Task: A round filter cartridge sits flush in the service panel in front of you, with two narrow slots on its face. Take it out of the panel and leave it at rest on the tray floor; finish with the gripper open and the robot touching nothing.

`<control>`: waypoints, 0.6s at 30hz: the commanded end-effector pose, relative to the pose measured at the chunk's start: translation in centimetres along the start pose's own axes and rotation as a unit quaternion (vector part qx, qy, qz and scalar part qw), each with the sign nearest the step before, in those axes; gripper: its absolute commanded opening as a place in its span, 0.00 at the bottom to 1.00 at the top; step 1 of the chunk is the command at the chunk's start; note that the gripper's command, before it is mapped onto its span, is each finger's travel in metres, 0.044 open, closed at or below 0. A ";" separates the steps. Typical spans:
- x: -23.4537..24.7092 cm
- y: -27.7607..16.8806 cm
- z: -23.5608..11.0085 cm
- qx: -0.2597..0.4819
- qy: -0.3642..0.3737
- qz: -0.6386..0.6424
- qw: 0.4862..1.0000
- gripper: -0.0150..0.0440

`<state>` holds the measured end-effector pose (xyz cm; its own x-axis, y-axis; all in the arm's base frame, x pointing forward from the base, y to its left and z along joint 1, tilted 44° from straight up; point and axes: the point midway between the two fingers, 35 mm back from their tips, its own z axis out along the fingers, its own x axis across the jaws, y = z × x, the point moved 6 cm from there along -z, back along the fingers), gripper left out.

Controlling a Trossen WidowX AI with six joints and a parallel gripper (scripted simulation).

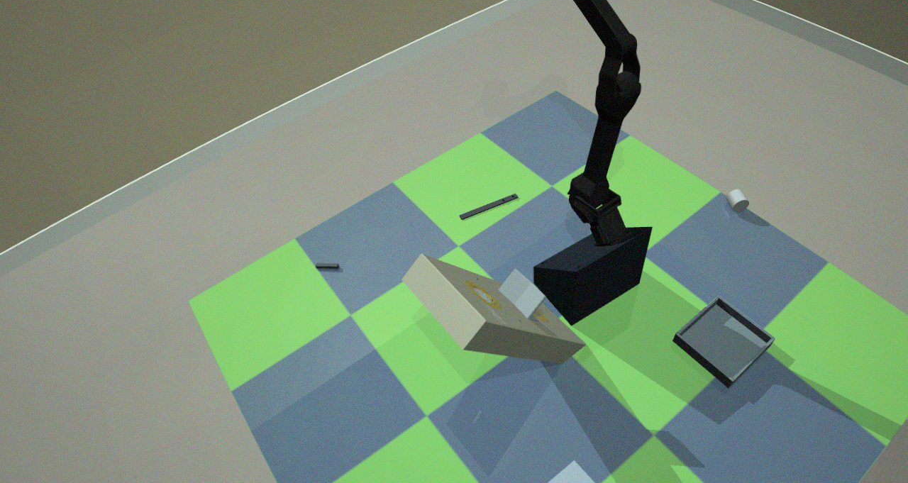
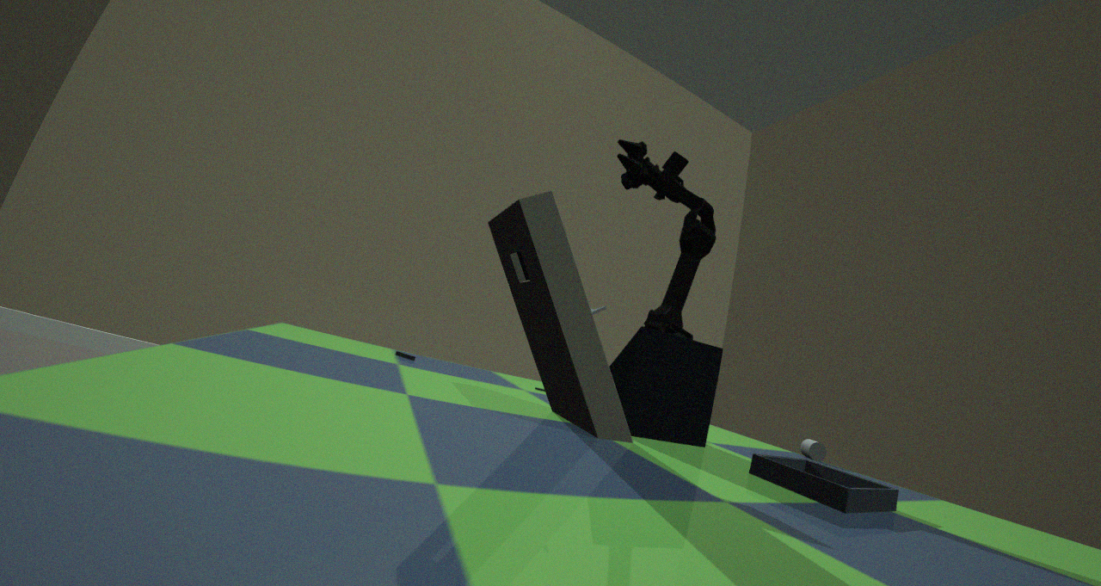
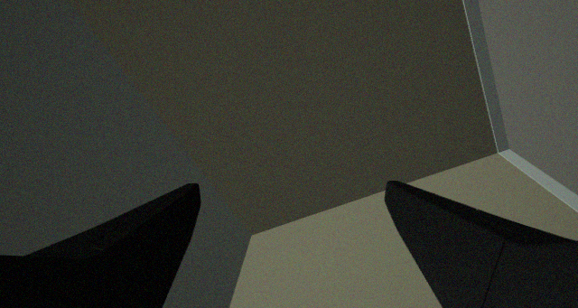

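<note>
Tilted panel [image 1: 469, 308] stands between tray [image 1: 689, 343] and bar [image 1: 489, 206].

We count one arm [image 1: 608, 108], one beige panel [image 1: 457, 302] at frame center, one tray [image 1: 691, 347] lower right, two dark bars [image 1: 489, 206], the shorter [image 1: 327, 266] at left, one white cylinder [image 1: 738, 198] at right.

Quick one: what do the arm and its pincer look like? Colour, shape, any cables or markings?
The arm is matte black throughout: slim boxy links with rounded joint housings, mounted on a black block-shaped pedestal. No cables or markings show in any view. The pincer has two black fingers that are broad at the root and taper to curved, pointed tips, with no visible pads or labels.
</note>
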<state>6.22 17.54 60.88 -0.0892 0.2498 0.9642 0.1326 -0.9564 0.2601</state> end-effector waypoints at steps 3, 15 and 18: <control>0.3 1.9 -0.8 0.008 0.033 0.006 0.999 0.80; -2.9 17.0 0.3 -0.009 0.180 0.082 0.980 0.42; -5.1 19.8 2.5 -0.025 0.178 0.099 0.979 0.42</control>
<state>9.47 -0.06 62.42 -0.4114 0.0163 0.9113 0.1554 -0.9839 0.0878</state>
